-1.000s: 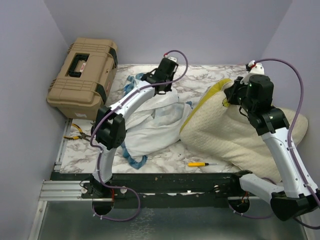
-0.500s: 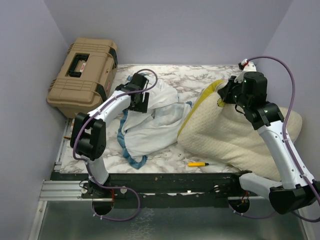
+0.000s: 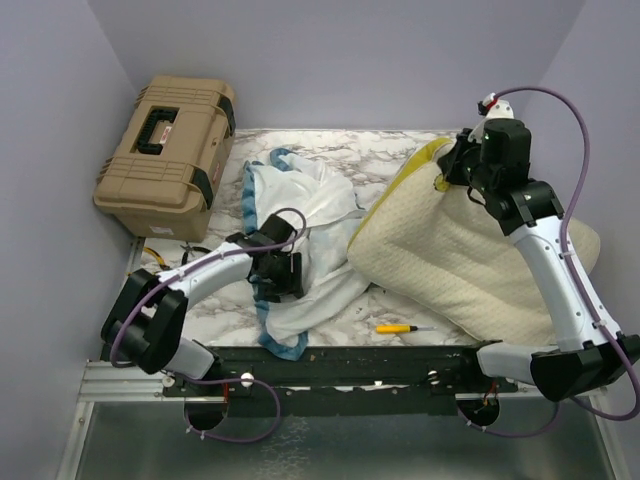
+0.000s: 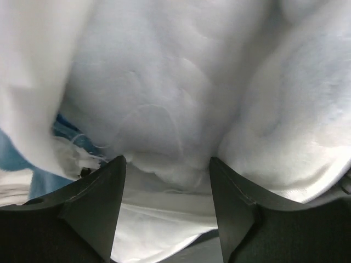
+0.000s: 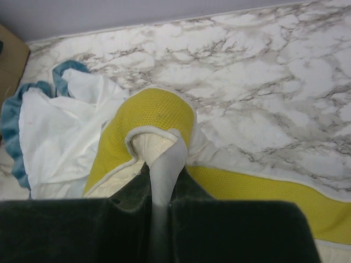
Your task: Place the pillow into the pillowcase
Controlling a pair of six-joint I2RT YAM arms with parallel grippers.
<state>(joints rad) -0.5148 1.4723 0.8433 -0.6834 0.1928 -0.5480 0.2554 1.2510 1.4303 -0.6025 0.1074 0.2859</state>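
**Top view:** white-lined, blue-trimmed fabric pillowcase (image 3: 300,210) crumpled left of centre on marble bench (image 3: 390,150), spanning far edge to near edge. Left gripper (image 3: 282,280) down on its near part. Cream quilted rectangular pillow (image 3: 450,265) on right half, long axis far-centre to near right corner. Right gripper (image 3: 447,178) at its far corner.

**Left wrist view:** jaws apart, white cloth bulging between, not pinched.

**Right wrist view:** jaws clamped on pillow's mustard-banded corner; pillowcase lies to its left. Case mouth not discernible.

The left arm is bending low over the surface, the left gripper (image 4: 166,161) holding its jaws apart. The right arm is reaching far forward, the right gripper (image 5: 163,171) clamping tight.
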